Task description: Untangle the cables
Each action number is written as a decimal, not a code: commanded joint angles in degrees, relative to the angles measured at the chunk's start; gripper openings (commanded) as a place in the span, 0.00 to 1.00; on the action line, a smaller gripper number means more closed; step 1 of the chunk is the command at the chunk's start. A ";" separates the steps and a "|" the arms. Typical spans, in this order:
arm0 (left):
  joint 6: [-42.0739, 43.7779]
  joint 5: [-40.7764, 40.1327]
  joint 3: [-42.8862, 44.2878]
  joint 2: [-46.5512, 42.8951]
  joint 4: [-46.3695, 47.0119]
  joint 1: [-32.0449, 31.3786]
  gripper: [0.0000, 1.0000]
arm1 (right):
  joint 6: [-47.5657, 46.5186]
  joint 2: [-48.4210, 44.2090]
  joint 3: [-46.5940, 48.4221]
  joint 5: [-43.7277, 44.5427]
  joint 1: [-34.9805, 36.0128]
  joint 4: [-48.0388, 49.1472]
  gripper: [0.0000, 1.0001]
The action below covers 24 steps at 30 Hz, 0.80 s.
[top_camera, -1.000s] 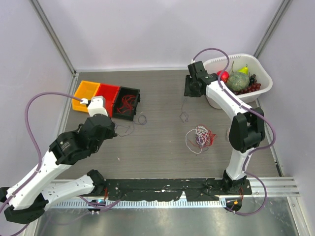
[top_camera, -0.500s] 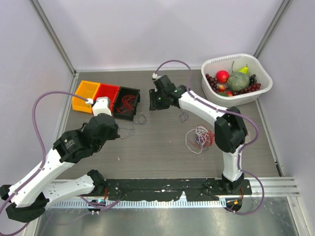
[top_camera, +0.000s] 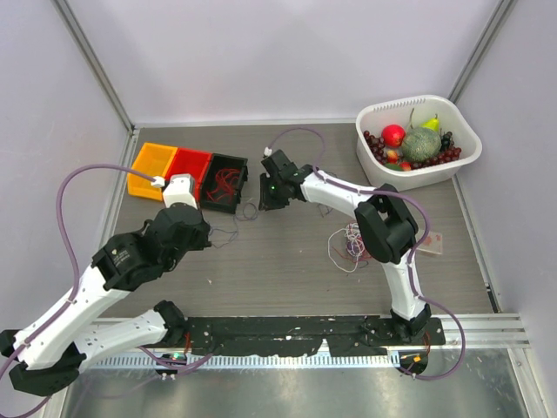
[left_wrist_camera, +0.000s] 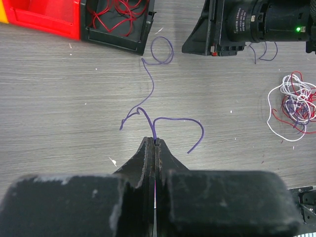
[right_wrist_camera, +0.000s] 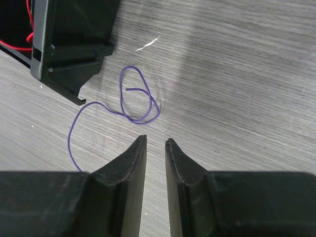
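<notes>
The cables' tangle [top_camera: 355, 244], red with white and dark strands, lies on the table right of centre and shows at the right of the left wrist view [left_wrist_camera: 294, 106]. A thin purple wire [left_wrist_camera: 153, 121] runs from the left gripper [left_wrist_camera: 155, 140], which is shut on it, up to a small loop [left_wrist_camera: 162, 49] by the black bin. My left gripper [top_camera: 207, 237] sits high at centre left. The right gripper [right_wrist_camera: 155, 142] hovers just short of that loop [right_wrist_camera: 138, 101], jaws a little apart with nothing between them. From above, the right gripper [top_camera: 271, 190] is beside the bin's right side.
A black bin [top_camera: 239, 165] holding red wires stands at the back left, with a red bin [top_camera: 190, 165] and an orange bin [top_camera: 148, 165] beside it. A white basket [top_camera: 461, 131] of fruit sits at the back right. Another short purple wire [top_camera: 325, 207] lies near the right forearm.
The right arm has swung left from the fruit basket across the table to the black bin. Its jaws now stand just short of the purple loop. The left arm has barely shifted.
</notes>
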 commanded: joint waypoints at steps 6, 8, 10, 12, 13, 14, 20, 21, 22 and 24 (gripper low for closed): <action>0.05 1.18 0.84 0.48 2.12 -0.19 0.00 | 7.39 1.38 0.79 5.23 2.64 1.30 0.22; 0.23 1.09 0.75 0.48 2.03 -0.02 0.00 | 7.30 1.11 0.62 4.97 3.17 2.35 0.22; 0.23 1.01 0.58 0.57 2.21 -0.10 0.00 | 6.34 0.59 -0.26 4.01 4.05 5.15 0.22; 0.23 1.09 0.49 0.48 2.38 -0.10 0.00 | 4.23 0.15 -1.23 2.96 4.49 7.53 0.22; 0.32 1.09 0.49 0.39 2.29 -0.10 0.00 | 3.44 0.32 -1.32 2.95 4.58 7.98 0.23; 0.32 1.18 0.49 0.48 2.47 -0.10 0.00 | 3.00 0.41 -1.41 2.17 4.67 8.86 0.23; 0.32 1.53 0.49 0.39 2.38 -0.10 0.00 | -0.26 4.27 1.58 1.19 4.85 8.78 0.25; 0.32 1.53 0.49 0.39 2.29 -0.02 0.00 | -0.96 4.54 2.28 1.28 4.93 8.52 0.25; 0.40 1.45 0.58 0.30 2.29 -0.10 0.00 | -1.49 4.71 2.46 1.45 5.02 8.60 0.25; 0.32 1.36 0.49 0.22 2.21 -0.10 0.00 | -2.80 5.24 2.90 1.81 5.20 9.22 0.25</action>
